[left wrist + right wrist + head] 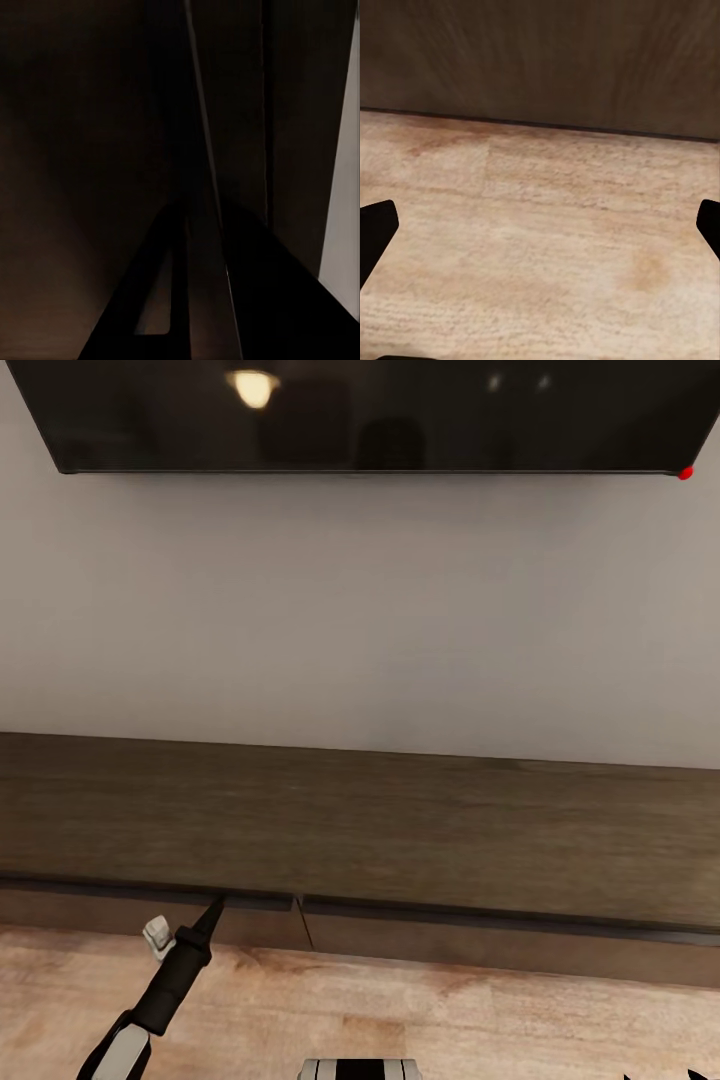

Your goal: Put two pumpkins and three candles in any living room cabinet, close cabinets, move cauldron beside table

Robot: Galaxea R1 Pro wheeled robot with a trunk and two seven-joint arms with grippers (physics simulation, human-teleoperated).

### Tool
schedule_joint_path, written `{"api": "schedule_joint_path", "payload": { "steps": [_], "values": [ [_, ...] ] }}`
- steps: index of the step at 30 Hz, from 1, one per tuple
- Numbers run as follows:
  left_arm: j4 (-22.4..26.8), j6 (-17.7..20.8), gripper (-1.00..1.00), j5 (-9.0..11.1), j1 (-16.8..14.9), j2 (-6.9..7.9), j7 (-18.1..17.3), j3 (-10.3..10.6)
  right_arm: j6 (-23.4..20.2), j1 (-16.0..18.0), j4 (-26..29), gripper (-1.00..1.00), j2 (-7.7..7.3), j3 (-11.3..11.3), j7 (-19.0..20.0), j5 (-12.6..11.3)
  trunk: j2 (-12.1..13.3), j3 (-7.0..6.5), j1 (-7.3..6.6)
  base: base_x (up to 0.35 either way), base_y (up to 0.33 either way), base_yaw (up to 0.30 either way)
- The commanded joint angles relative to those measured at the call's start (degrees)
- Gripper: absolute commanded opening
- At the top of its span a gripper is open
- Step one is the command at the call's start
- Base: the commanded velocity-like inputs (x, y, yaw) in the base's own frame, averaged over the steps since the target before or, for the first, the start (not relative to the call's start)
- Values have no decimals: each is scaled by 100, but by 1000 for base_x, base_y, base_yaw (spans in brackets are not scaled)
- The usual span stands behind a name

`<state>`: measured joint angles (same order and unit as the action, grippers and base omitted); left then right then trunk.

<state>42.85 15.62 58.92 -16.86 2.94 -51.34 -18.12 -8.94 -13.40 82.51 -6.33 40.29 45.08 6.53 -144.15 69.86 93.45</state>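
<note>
Head view: left gripper [214, 913] tip at cabinet [360, 830] drawer seam, jaws closed on the edge of the cabinet front. Better hooked under the lip, drawn straight. Right gripper [540, 225] jaws spread, empty, over floor [547, 247].

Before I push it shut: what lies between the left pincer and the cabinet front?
Nothing that the head view shows: the left pincer tip reaches the cabinet under its top lip.

Dark-brown grained cabinet [400, 830], pale tan wood-grain floor [400, 1010], light grey wall [360, 610], glossy black television [360, 410].

Bare cabinet [400, 830] top — wall [360, 620] behind
</note>
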Motion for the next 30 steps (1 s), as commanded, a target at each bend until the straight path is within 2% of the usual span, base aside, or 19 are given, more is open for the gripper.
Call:
{"api": "schedule_joint_path", "payload": {
  "steps": [1,20,30],
  "values": [
    [-14,10,-100,-47,-69,-3,181,18,-31,-1,11,100,0,6,27,23,-1,3,0,0,0,0],
    [-13,8,-100,-47,-107,4,184,19,-34,-2,11,100,0,5,27,23,-1,3,0,0,0,0],
    [-13,10,-100,-47,-107,5,177,20,-32,-5,12,100,0,8,27,21,-1,3,0,-128,0,0]
  ]
}}
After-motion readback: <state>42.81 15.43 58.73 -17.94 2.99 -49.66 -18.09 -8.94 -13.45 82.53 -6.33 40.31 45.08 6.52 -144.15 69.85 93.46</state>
